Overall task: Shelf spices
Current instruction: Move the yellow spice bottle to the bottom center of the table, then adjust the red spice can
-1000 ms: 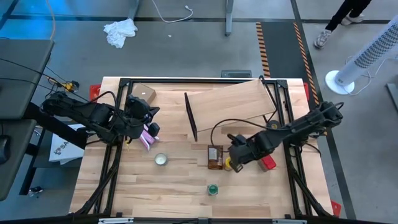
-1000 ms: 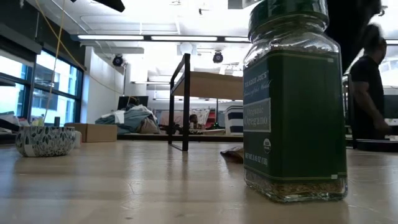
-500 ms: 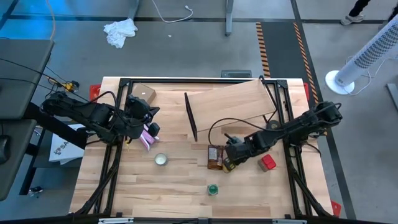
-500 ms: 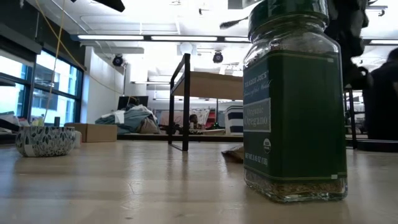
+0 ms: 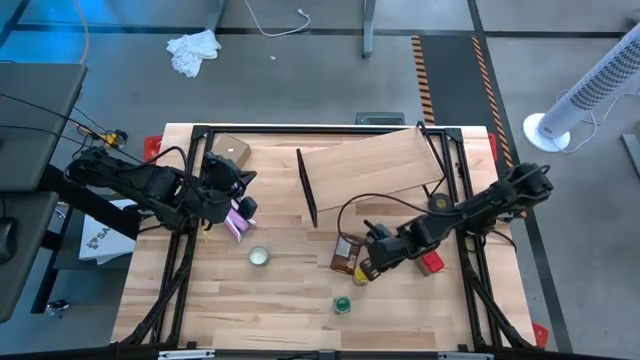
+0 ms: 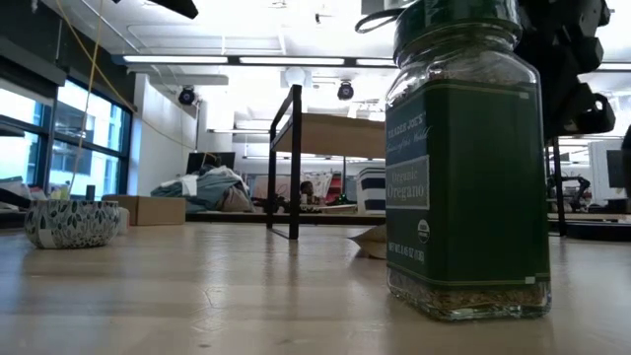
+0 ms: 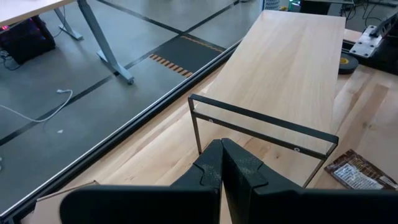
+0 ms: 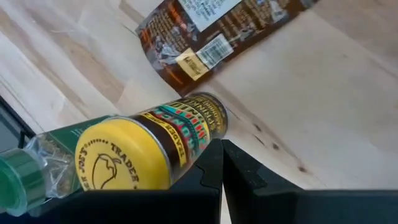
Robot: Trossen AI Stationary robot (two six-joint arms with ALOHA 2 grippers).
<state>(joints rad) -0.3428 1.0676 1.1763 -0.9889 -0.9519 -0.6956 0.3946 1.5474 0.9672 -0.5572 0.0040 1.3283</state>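
The shelf (image 5: 375,160), a light board on thin black legs, stands at the table's far middle. Near its front, a flat brown packet (image 5: 345,252) lies on the table. A yellow-lidded jar (image 8: 143,149) stands just beside it. My right gripper (image 8: 221,155) is shut and points steeply down right next to that jar. A red container (image 5: 431,263) sits to its right. The green-lidded jar (image 5: 343,304) stands upright nearer the front edge. My left gripper (image 7: 221,155) hovers shut at the table's left and faces the shelf. My right gripper's shut fingers (image 8: 208,163) come down slanting from the table's right, close against the printed side of the yellow-lidded jar (image 8: 193,134). The fingers cover that spot, so I cannot tell whether they touch it. The jar rests on the table.
A pink packet (image 5: 235,223) lies under my left gripper, and a pale round tin (image 5: 259,256) sits just nearer the front. A cardboard box (image 5: 228,150) is at the far left and a tape roll (image 5: 437,202) by the shelf's right legs. Black frame rails run along the table's sides.
My right gripper has come down beside the yellow-lidded jar, shifted a little toward the table's near edge, and tipped more steeply downward. It stayed shut.
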